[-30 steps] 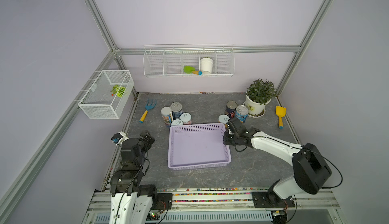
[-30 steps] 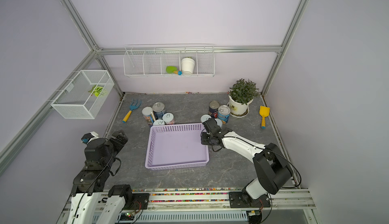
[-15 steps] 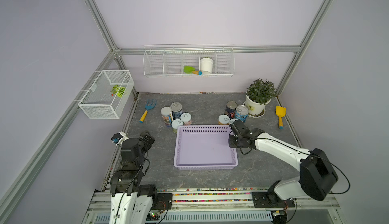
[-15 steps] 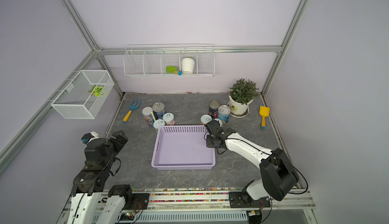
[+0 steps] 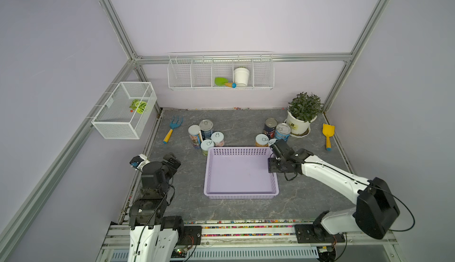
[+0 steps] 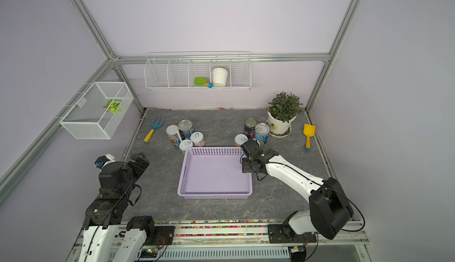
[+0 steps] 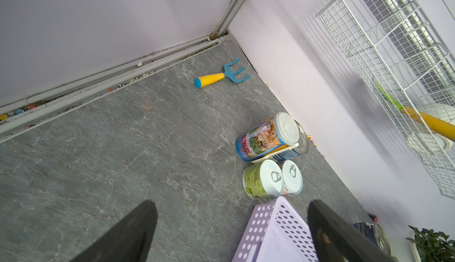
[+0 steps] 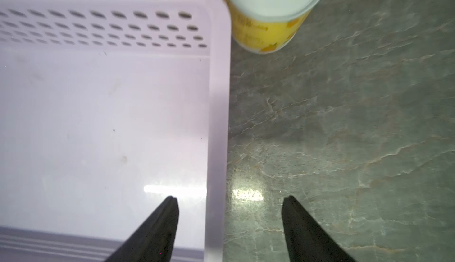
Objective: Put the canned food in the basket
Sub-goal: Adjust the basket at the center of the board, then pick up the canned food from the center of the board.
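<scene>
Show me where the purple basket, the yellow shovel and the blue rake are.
basket (image 5: 237,152): in a top view, on its far wall with the holes.
shovel (image 5: 328,128): in a top view, on its blade.
rake (image 7: 210,79): in the left wrist view, on its yellow handle.

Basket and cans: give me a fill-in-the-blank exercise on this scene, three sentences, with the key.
The basket holds ___ of the cans.
The right gripper has its fingers ___, one inside the basket and one outside.
The blue rake has a ___ handle.
Missing words: none; open; yellow.
</scene>
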Tool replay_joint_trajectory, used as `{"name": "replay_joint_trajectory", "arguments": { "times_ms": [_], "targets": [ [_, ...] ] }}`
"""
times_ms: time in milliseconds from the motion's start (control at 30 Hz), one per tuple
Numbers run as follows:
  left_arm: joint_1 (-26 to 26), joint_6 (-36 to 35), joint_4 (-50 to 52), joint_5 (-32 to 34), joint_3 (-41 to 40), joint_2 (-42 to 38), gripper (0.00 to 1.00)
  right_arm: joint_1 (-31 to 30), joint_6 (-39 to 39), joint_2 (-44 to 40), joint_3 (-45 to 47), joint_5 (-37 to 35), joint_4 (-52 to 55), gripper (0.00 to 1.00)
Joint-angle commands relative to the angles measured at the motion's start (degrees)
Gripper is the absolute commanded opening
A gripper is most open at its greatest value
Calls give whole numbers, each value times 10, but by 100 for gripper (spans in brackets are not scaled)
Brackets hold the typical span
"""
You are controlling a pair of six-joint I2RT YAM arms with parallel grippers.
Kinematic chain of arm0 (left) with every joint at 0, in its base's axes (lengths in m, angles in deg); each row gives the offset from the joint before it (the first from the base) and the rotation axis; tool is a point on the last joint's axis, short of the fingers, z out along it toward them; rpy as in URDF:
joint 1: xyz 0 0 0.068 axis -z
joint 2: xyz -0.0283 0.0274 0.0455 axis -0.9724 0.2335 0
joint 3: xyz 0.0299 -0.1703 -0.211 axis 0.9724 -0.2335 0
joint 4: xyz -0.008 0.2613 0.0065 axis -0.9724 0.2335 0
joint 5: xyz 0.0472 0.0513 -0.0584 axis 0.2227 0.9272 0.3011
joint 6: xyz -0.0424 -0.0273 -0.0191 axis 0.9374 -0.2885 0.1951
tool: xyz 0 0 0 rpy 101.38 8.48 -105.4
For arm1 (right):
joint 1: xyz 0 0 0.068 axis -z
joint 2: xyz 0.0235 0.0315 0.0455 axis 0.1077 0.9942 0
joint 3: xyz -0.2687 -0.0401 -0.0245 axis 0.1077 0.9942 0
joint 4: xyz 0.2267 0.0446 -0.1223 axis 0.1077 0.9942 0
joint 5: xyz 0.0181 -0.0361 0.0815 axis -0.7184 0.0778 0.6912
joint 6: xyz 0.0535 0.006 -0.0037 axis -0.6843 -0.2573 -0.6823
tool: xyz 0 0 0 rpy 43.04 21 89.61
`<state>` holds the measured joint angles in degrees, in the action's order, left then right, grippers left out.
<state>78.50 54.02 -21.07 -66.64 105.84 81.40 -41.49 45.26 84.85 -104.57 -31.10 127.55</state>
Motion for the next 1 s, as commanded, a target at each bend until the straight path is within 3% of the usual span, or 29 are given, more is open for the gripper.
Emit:
{"name": "replay_joint_trajectory", "arguments": {
  "times_ms": [0,100,200,233,433,667,833,967],
  "targets": [
    [2,-1,-14,-2,-4,0,100,6,21,-38,-40,-72,46,81],
    [2,6,-52,-23,-10,18,100,30,32,-39,-64,-90,39,86],
    [2,13,-40,-57,33,80,100,80,32,-18,-87,-55,16,91],
    [2,16,-31,-69,54,104,100,97,32,-6,-99,-43,9,98],
    [1,-8,-36,-105,91,195,99,140,57,114,-222,-47,37,98],
    [1,6,-49,-109,64,196,95,176,96,246,-345,-19,57,99],
    [1,1,-48,-106,68,182,95,192,111,279,-378,-44,71,99],
    [1,4,-65,-112,48,163,95,205,111,296,-380,-19,65,99]
  ]
}}
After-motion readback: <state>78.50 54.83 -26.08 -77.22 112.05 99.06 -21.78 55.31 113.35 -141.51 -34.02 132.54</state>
